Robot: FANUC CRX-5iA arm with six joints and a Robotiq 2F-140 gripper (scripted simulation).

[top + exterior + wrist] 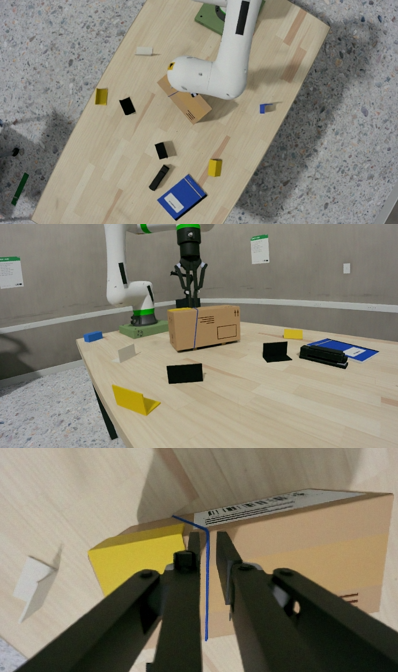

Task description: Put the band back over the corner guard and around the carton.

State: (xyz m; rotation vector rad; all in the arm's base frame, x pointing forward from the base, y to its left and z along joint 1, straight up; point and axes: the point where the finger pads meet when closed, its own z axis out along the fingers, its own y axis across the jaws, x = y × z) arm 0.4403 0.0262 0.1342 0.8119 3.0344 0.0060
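The brown carton (185,104) (207,334) (310,558) stands on the table and looks level. The yellow guard (178,309) (135,560) covers its top far edge at one end. The blue band (196,330) (207,598) crosses the carton's top just beside the guard, not over it. On both long sides it slants down toward the guard's end; the underside is hidden. My gripper (192,305) (207,547) points down at the carton's top. Its fingers stand narrowly apart astride the band, with carton showing on both sides of it. In the top view the arm hides it.
A white angle piece (144,51) (126,353), two black ones (127,105) (161,150), two yellow ones (101,96) (214,168) and a blue block (262,108) stand around the carton. A black stapler (159,178) and blue book (189,192) lie farther off.
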